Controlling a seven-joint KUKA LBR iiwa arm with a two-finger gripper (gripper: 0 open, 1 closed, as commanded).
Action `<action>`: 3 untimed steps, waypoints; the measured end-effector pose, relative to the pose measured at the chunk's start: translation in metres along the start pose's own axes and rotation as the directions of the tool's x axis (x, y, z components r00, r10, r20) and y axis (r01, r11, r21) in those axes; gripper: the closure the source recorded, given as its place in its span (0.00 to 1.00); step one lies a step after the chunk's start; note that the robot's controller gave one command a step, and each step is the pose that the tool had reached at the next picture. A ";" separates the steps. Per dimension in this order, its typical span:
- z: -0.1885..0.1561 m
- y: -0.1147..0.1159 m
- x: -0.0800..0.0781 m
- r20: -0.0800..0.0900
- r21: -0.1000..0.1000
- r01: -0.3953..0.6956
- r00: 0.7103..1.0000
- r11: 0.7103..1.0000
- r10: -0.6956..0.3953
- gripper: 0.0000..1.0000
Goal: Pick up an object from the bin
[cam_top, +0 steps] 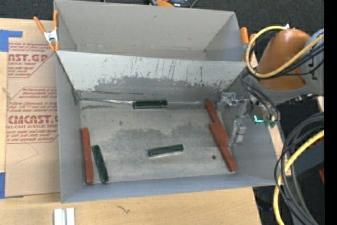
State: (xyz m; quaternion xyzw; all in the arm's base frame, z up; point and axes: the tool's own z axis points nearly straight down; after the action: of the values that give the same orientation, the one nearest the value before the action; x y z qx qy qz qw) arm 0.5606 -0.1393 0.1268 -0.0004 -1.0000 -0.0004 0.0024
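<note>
Fingers (239, 131) spread wide, gripper (234, 117) beside reddish-brown bars (225, 151) at scuffed grey bin's (147, 29) right wall.

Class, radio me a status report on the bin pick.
Hand at right side of bin, beside two red-brown sticks. Sticks lie along right wall. Dark green bars lie apart from it.

My gripper (238, 126) hangs at one side of the grey metal bin (131, 34). Just beside it on the scuffed floor lies a long red-brown bar (221, 146), with a shorter red-brown bar (210, 109) at its far end. Farther out from me lie a middle green bar (165, 151) and a back green bar (150, 104). Farthest from me, side by side at the opposite wall, are a last green bar (99, 163) and a red-brown stick (86, 155).
</note>
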 end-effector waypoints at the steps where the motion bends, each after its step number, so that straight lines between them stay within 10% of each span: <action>1: 0.061 0.029 -0.011 0.001 -0.001 0.004 1.000 1.000 -0.004 0.00; 2: 0.048 0.086 0.055 0.002 -0.001 0.158 0.988 0.988 -0.158 0.00; 3: 0.057 0.165 0.046 0.005 -0.003 -0.060 0.998 0.998 0.060 0.00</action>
State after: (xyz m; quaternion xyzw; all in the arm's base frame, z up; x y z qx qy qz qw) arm 0.5149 0.0259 0.0701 -0.0301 -0.9995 -0.0017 -0.0002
